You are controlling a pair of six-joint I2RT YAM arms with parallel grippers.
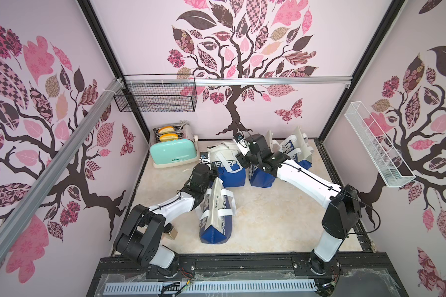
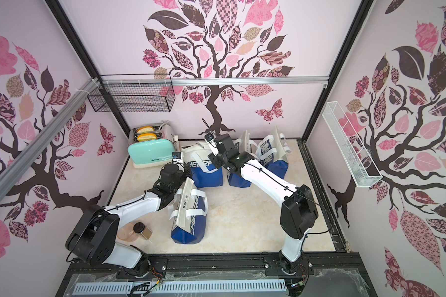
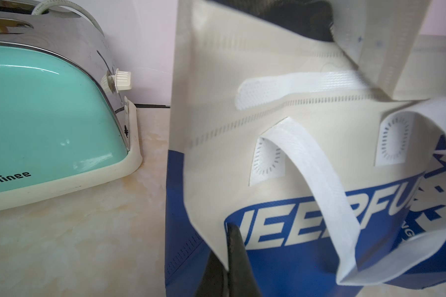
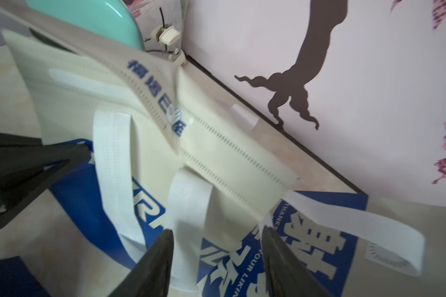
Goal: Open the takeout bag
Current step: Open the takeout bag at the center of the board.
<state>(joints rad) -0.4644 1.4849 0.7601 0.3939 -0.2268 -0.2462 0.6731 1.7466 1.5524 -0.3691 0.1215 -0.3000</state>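
Plainly, the takeout bag [image 1: 227, 168] is standing near the back of the table [image 1: 281, 213], just beside the mint toaster [image 1: 171, 153]; in both top views the two wrists are covering part of its top, so its mouth is hard to read from above. The left gripper [image 3: 231, 239] is showing clearly in the left wrist view, and there the frame's edge is cutting it off; its dark fingers [image 3: 238, 257] are pressing together, pinching the lower corner of the bag's cream flap [image 3: 216, 167]. The right gripper [image 4: 216, 235] is standing with its fingers [image 4: 162, 252] apart, clasping nothing; a white handle strap [image 4: 188, 203] is hanging just beyond the gap between them (blur is smearing it, so I cannot tell whether it is touching either finger). A neighbouring bag [image 1: 262, 180] is sitting half under the right forearm; another [image 1: 294, 151] is standing behind it near the back wall. A front bag [image 1: 216, 218] is lying or leaning, I cannot tell which, with its upper end tucked behind the left arm. A dark-lidded jar [image 2: 139, 227] is peeking out beside the left arm in a top view, partly hidden.
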